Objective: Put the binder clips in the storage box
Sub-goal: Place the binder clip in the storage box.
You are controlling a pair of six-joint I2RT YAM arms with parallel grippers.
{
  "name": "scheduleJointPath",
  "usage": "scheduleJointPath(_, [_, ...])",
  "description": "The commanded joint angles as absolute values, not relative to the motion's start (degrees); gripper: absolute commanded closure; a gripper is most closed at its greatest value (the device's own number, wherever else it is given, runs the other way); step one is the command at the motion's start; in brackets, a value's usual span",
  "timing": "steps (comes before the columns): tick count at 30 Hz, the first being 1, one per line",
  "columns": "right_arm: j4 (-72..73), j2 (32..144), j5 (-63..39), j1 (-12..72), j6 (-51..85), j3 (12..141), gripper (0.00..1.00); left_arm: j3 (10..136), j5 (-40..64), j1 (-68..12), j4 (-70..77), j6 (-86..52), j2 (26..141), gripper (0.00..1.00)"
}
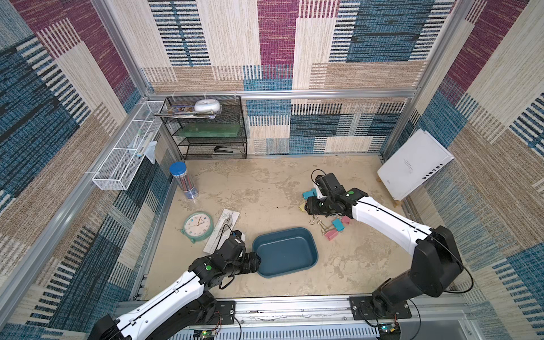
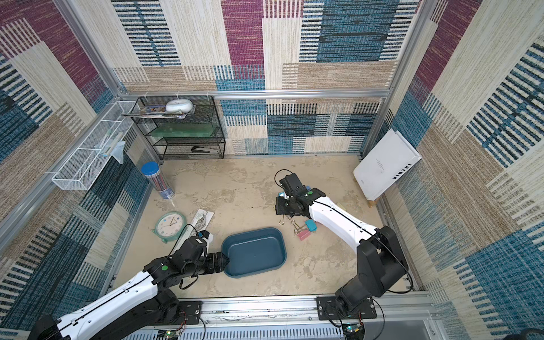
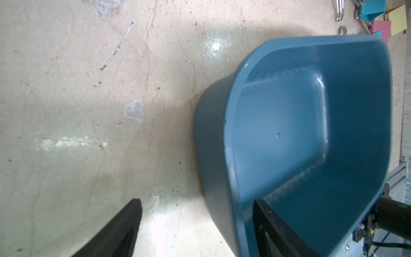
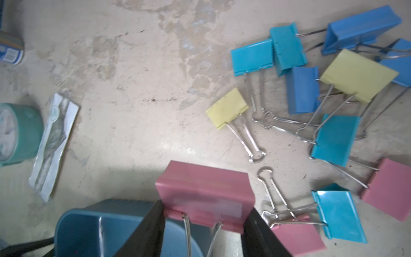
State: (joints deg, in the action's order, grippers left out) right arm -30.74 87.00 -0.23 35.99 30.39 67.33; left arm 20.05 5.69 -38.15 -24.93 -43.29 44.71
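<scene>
Teal storage box (image 1: pixel 285 253) empty; left gripper (image 3: pixel 196 201) wide, straddling its wall. Right gripper (image 4: pixel 205 205) pinches pink clip (image 4: pixel 204 184); binder clips (image 4: pixel 335 140) scattered nearby.

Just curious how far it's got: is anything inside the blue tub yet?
Nothing yet: the storage box shows a bare floor. Only one finger of the left gripper dips into a corner, hiding a small patch beneath it.
</scene>
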Motion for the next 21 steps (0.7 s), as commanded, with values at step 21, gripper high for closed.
scheduleJointPath(21, [-27.2,89.0,3.8,55.2,38.5,55.3,0.47,18.0,4.4,-38.1,-23.1,-44.5,44.2,0.18])
